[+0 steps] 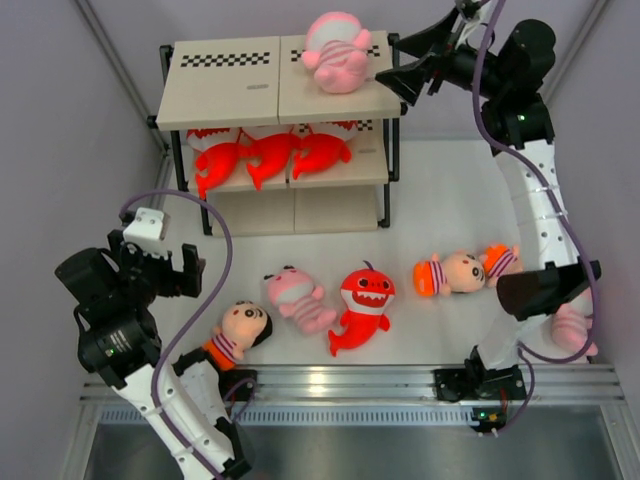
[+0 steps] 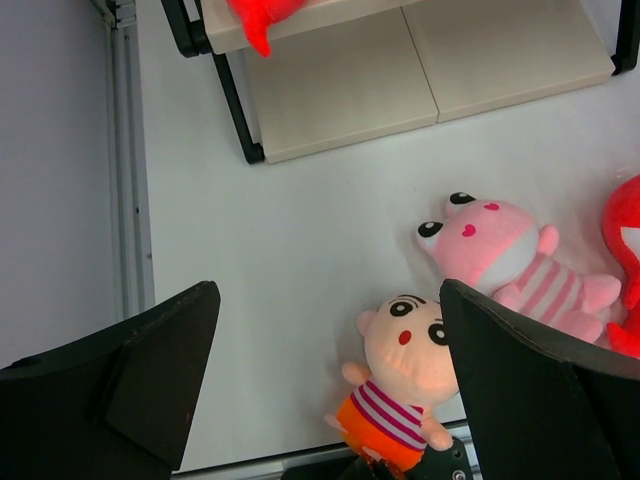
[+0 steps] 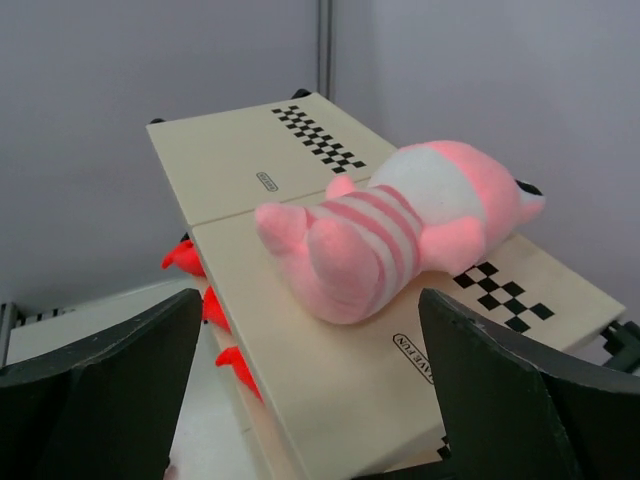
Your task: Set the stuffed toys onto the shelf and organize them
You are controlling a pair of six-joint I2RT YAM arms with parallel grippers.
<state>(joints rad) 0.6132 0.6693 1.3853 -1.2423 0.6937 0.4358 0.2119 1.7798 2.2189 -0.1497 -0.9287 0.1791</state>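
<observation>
Left end effector (image 2: 328, 300), fingers apart and empty, over near-left corner of table (image 1: 440, 200); boy doll (image 2: 405, 370) just near-right of it, head far-right, feet toward near edge; right end effector (image 1: 395, 62), likewise spread, well apart at shelf (image 1: 230, 95).

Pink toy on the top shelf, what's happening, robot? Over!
Left claw open, empty, near boy doll. Right claw open, empty, beside shelf top. Pink baby lies up there, not gripped. Nothing blocking it.

overhead looks down; both wrist views share the shelf (image 1: 230, 95).
</observation>
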